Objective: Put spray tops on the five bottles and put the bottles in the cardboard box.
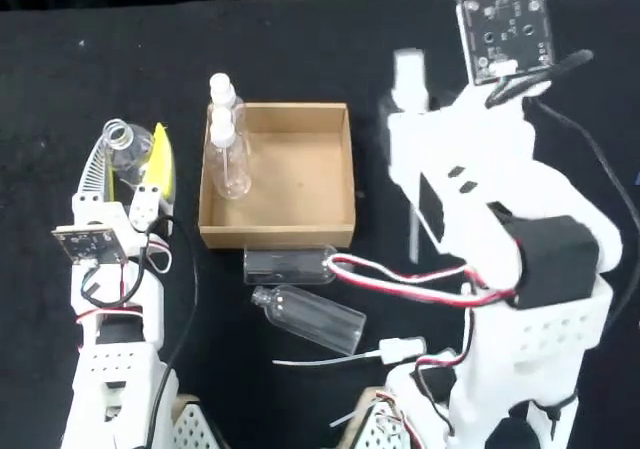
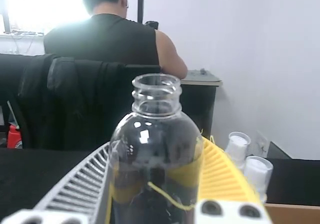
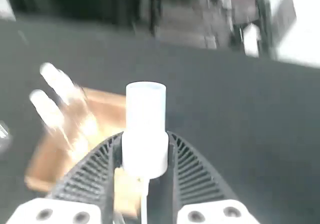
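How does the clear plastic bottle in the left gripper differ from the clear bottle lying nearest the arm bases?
The clear plastic bottle stands upright, clamped in the left gripper; the clear bottle lying nearest the arm bases lies on its side, free on the black table. Both have bare, open necks.

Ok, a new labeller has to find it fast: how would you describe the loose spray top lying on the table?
Find the cardboard box in the middle of the black table; two uncapped bottles lie between it and the arms' bases. Past the nearer bottle lies a white spray top, its thin tube trailing along the table. Unlike the spray top in the right gripper, nothing holds it.
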